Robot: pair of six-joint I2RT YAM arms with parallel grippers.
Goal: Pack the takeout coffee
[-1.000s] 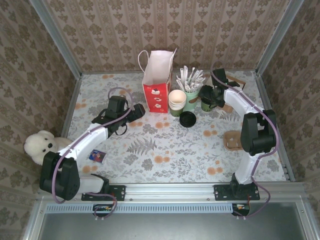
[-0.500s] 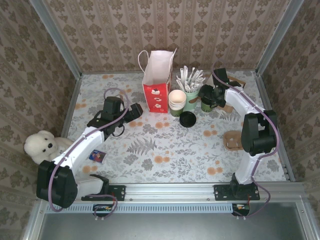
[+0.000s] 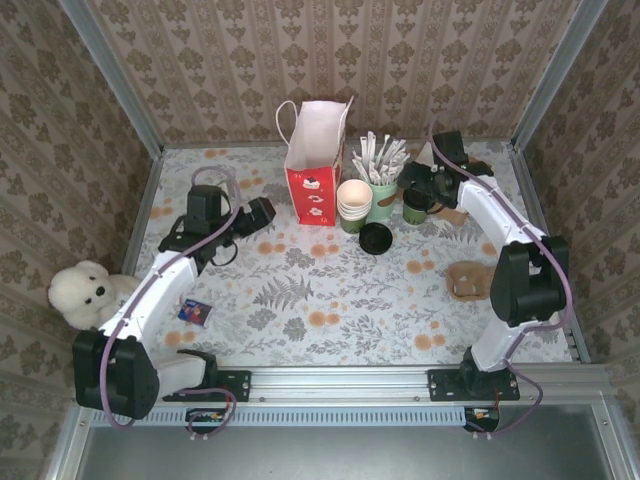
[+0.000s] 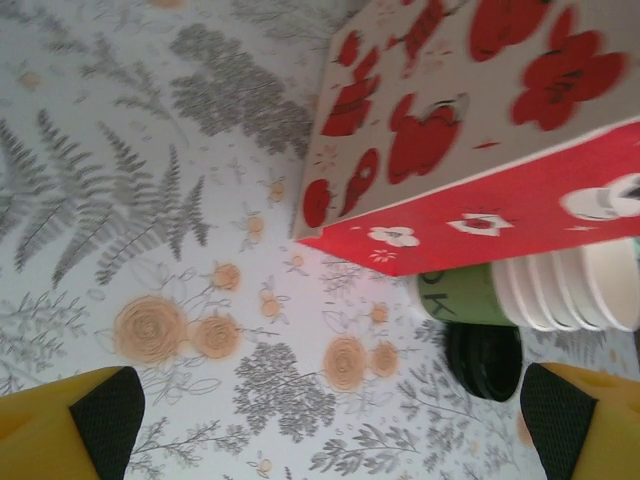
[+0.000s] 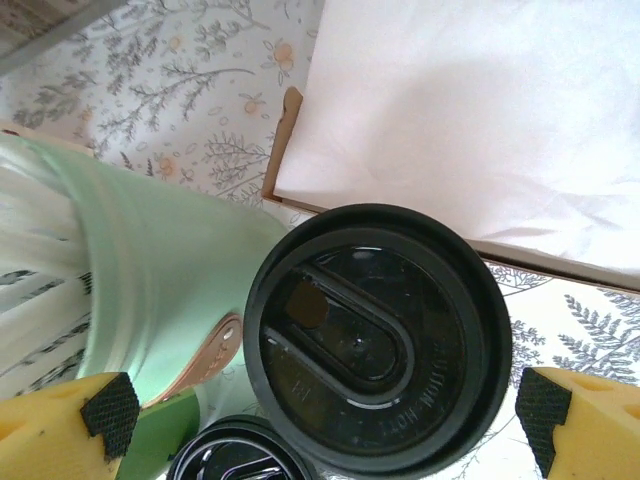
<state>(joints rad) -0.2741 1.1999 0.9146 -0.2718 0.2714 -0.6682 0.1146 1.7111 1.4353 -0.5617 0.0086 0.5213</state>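
The takeout coffee (image 3: pixel 352 200) stood on the table (image 3: pixel 330 290) to the right of the mint cup of wrapped sticks (image 3: pixel 383 200), while the right gripper (image 5: pixel 328 412) hung spread wide astride its black-lidded cup (image 5: pixel 375 335) and the left gripper (image 4: pixel 332 410), equally spread, held nothing.

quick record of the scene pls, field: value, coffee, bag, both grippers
coffee: green paper cup with black lid, upright on the table, not in the bag
bag: red and white paper gift bag, upright, top open
cup stack: green paper cups with cream rims, right of the bag
loose lid: flat black round disc, on the table
left gripper: open, empty, facing the bag
right gripper: open, straddling the lidded cup from above
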